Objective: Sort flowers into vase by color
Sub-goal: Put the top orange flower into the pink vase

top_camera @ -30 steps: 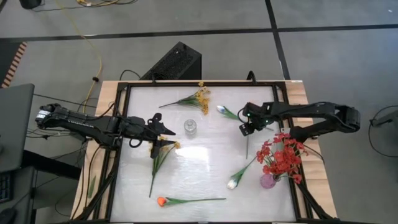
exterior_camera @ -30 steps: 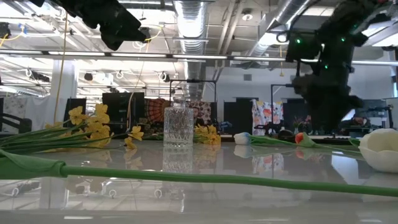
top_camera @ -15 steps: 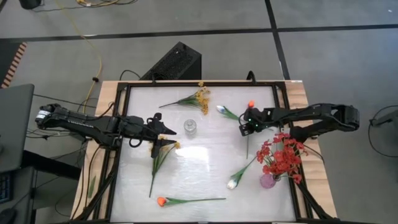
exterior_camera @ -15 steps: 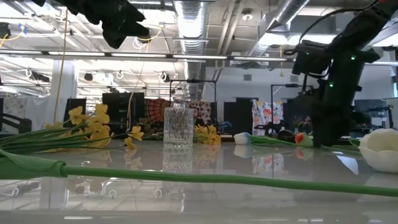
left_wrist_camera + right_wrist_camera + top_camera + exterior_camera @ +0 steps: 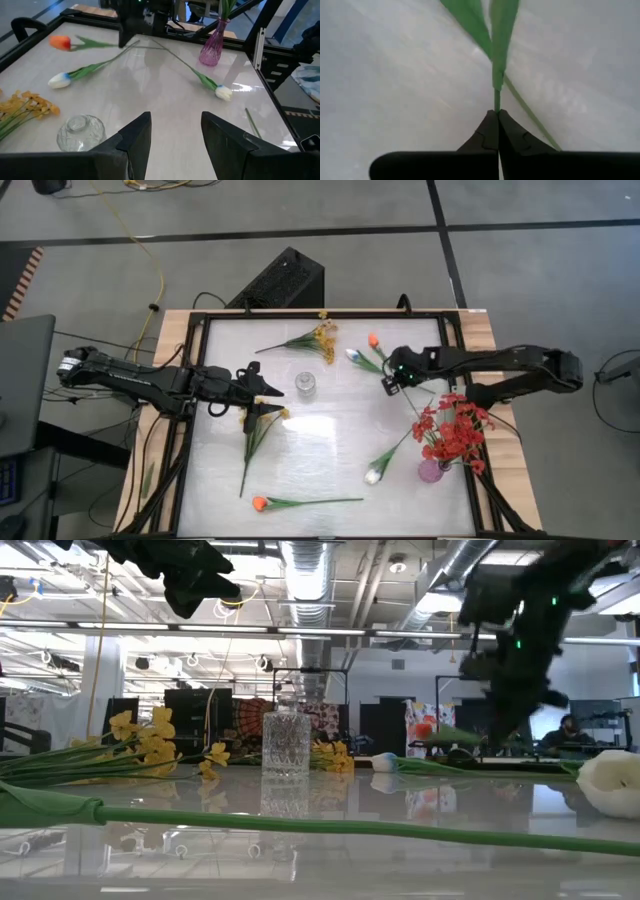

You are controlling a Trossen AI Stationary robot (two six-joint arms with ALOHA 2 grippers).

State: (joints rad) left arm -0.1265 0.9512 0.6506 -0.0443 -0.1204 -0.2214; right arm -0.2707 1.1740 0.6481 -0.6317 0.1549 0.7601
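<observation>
My right gripper (image 5: pixel 392 377) is shut on the green stem of an orange tulip (image 5: pixel 373 340) at the far right of the table; its bud (image 5: pixel 61 42) points toward the far left. My left gripper (image 5: pixel 262 395) hovers open over a yellow spray (image 5: pixel 258 425) at the left, nothing between its fingers (image 5: pixel 135 137). A clear glass vase (image 5: pixel 305 384) stands mid-table. A purple vase (image 5: pixel 430 470) at the near right holds red flowers (image 5: pixel 455 430). Lying flat on the table are a yellow spray (image 5: pixel 322 338), two white tulips (image 5: pixel 355 357) (image 5: pixel 373 475) and another orange tulip (image 5: pixel 260 503). My right gripper pinches the orange tulip's stem (image 5: pixel 496 97) between its two fingertips, below the leaves. The fingers come from above, pointing down, and lie across the stem. The bud end and leaves (image 5: pixel 450 735) are raised off the table; the thin lower stem (image 5: pixel 412 405) trails toward the red flowers.
A black metal frame (image 5: pixel 300 315) borders the white tabletop. A stretch of bare table lies between the glass vase and the purple vase. Room fixtures and hanging cloths show beyond the far edge in the low view.
My right gripper dipped to the table, took the orange tulip's stem and rose again. The tulip has turned about: its bud swung toward the far left, its lower stem toward the red flowers. The bud end is now lifted off the table.
</observation>
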